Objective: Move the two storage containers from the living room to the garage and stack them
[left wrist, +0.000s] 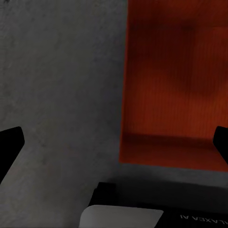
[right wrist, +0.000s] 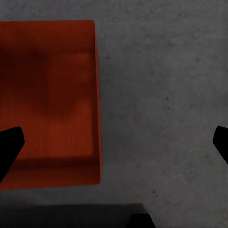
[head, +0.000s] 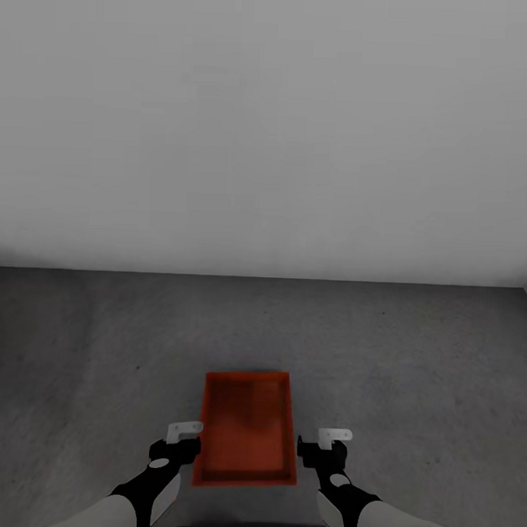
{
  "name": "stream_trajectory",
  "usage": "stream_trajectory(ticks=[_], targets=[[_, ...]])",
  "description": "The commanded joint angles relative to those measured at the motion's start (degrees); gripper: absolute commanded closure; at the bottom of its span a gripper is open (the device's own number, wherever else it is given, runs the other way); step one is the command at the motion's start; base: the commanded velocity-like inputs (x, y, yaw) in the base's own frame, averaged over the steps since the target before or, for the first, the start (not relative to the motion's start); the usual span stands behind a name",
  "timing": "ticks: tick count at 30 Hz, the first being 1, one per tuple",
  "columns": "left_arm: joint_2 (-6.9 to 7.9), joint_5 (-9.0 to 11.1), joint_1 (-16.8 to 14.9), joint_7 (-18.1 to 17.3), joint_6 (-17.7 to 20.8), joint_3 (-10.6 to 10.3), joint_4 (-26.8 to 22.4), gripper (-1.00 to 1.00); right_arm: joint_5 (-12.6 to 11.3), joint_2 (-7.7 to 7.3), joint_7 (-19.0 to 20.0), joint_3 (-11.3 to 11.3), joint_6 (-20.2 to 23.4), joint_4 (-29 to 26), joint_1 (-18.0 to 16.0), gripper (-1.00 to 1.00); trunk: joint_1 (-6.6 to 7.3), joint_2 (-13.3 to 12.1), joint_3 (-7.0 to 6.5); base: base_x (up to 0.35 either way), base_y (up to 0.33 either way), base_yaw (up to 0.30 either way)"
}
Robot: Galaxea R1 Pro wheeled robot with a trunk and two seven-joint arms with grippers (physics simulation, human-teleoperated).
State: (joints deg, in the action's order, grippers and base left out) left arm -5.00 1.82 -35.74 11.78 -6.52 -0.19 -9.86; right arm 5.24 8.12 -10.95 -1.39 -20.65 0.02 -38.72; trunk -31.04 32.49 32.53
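On rough grey floor [head: 412, 360]: orange-red rectangular storage container [head: 246, 430]; thin walls.

My head camera looks forward and down from high up, taking in the pale grey wall [head: 268, 127] and the rough dark grey concrete floor [head: 412, 352]. Both wrist cameras point nearly straight down at that floor from close range. All three views share the open orange-red rectangular thin-walled bin [head: 247, 428] [left wrist: 175, 90] [right wrist: 47, 99], seen from opposite sides by the wrists.
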Motion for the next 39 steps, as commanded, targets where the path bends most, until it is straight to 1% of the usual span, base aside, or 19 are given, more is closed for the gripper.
stream_trajectory(ticks=[1, 6, 9, 16, 19, 39], targets=[[-0.01, 0.2, 0.0, 0.2, -0.2, 0.0, 0.1, -1.0, 0.6, 0.01, -0.4, -0.2, -0.1, 0.1, 0.0, -1.0, -0.02, 0.1, 0.05, 0.0, 0.0, 0.0], [-0.03, 0.3, 0.0, 0.2, -0.2, 0.0, 0.1, -1.0, 0.6, -0.01, -0.4, -0.2, -0.1, 0.1, 0.0, -1.0, -0.02, 0.1, 0.05, -0.023, 0.0, 0.0], [-0.11, 0.4, 0.0, 0.2, -0.2, 0.0, 0.2, -1.0, 0.6, -0.02, -0.4, -0.1, -0.1, 0.1, 0.0, -1.0, -0.02, 0.1, 0.05, -0.172, 0.0, 0.0], [-0.11, 2.5, 0.0, 0.2, -0.1, 0.0, 0.2, -1.0, 0.6, 0.0, -0.4, -0.2, -0.1, 0.1, 0.0, -1.0, -0.02, 0.1, 0.05, -0.314, 0.0, 0.0], [-0.11, 3.0, 0.0, 0.2, -0.1, 0.0, 0.2, -1.0, 0.6, -0.01, -0.4, -0.2, -0.1, 0.1, 0.0, -1.0, -0.02, 0.1, 0.05, -0.341, 0.0, 0.0], [-0.06, 3.2, 0.0, 0.2, -0.1, 0.0, 0.2, -1.0, 0.6, 0.02, -0.4, -0.2, -0.1, 0.1, 0.0, -1.0, -0.02, 0.1, 0.05, -0.328, 0.0, 0.0]])
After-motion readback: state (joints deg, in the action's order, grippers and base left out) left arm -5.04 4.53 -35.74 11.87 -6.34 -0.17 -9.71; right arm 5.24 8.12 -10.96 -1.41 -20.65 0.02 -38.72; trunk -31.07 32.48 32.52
